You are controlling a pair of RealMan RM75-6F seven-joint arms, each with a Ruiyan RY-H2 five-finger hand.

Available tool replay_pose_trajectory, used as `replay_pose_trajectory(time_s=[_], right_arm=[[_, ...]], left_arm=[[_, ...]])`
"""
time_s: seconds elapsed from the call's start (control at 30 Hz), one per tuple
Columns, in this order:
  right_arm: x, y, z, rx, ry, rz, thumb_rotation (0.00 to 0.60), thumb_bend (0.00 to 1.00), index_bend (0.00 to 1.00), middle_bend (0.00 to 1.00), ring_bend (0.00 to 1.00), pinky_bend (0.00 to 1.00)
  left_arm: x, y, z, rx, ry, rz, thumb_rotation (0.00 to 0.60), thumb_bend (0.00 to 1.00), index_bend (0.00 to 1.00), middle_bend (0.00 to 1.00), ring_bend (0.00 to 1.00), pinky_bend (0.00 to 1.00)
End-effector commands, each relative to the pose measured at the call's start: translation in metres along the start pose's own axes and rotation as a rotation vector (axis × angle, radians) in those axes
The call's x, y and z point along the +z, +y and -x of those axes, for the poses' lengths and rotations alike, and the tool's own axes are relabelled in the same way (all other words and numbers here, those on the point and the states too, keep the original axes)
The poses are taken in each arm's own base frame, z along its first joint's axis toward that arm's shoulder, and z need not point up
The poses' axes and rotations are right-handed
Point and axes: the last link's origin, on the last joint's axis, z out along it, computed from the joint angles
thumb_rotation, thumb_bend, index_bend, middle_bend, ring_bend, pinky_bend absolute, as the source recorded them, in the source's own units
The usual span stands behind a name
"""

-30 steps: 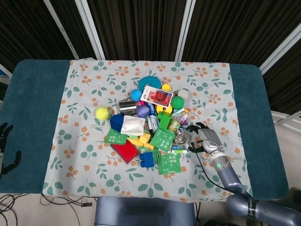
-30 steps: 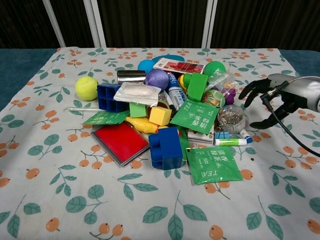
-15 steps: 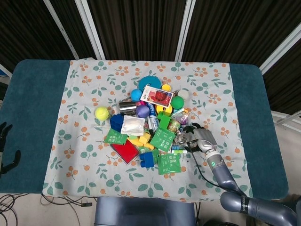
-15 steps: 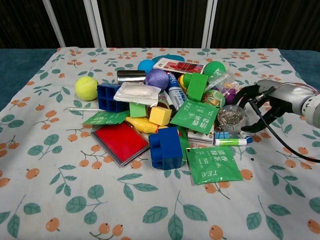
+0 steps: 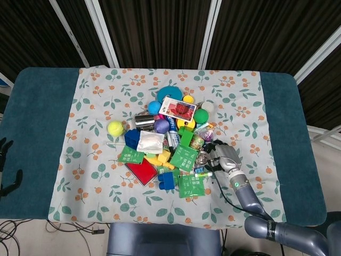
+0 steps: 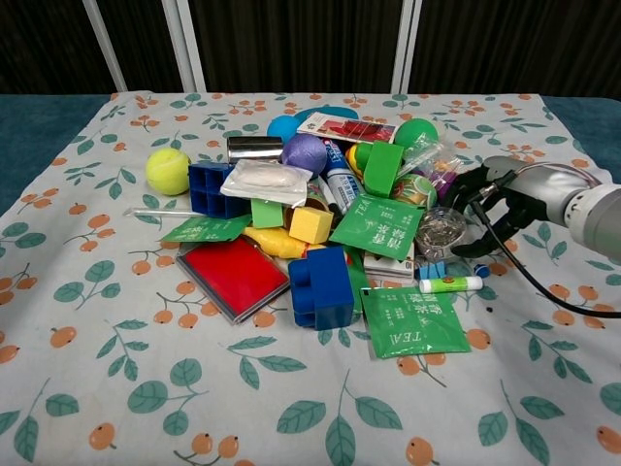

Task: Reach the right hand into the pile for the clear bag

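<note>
Head view: the pile sits mid-cloth (image 5: 96, 133), with the green ball (image 5: 201, 116) taken as landmark. The clear jar (image 5: 202, 156) lies below that ball, at the pile's lower right edge, holding something shiny. The right hand (image 5: 224, 156) is just right of the jar, fingers spread and dark against the cloth; whether they touch the jar cannot be told here. The left hand (image 5: 6, 165) is far left of the ball, off the cloth at the table's edge, fingers apart, holding nothing. Chest view: the green ball (image 6: 415, 133) is at the pile's upper right. The clear jar (image 6: 441, 227) lies below it, beside a green packet (image 6: 379, 223). The right hand (image 6: 495, 199) is just right of the jar, fingers apart and curved toward it, nothing gripped; contact cannot be confirmed. A white tube (image 6: 449, 284) lies below the jar. A yellow ball (image 6: 168, 171) sits far left of the green ball.
</note>
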Motion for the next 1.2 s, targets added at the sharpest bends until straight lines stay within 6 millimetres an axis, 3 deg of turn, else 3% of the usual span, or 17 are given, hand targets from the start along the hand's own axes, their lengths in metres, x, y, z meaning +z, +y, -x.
replay_pose_trajectory(time_s=[0.03,0.23,0.67,1.2], right_arm=[[0.000,-0.001,-0.002,0.014,0.013,-0.002,0.600,0.34,0.45,0.45,0.20,0.22],[-0.002,0.000,-0.016,0.063,0.051,0.001,0.600,0.36,0.46,0.45,0.20,0.22],[-0.019,0.015,-0.074,0.162,0.103,0.007,0.600,0.36,0.47,0.45,0.20,0.22],[-0.063,0.014,-0.154,0.399,0.159,-0.080,0.600,0.36,0.48,0.45,0.20,0.22]], left_arm=[[0.000,0.000,0.000,-0.001,0.000,0.000,0.600,0.45,0.06,0.00,0.00,0.00],[0.000,-0.001,0.000,0.000,-0.001,-0.001,0.600,0.45,0.06,0.00,0.00,0.00],[-0.001,0.000,0.001,0.001,-0.001,-0.004,0.600,0.45,0.06,0.00,0.00,0.00],[-0.001,0.000,0.000,0.000,0.003,-0.006,0.600,0.45,0.06,0.00,0.00,0.00]])
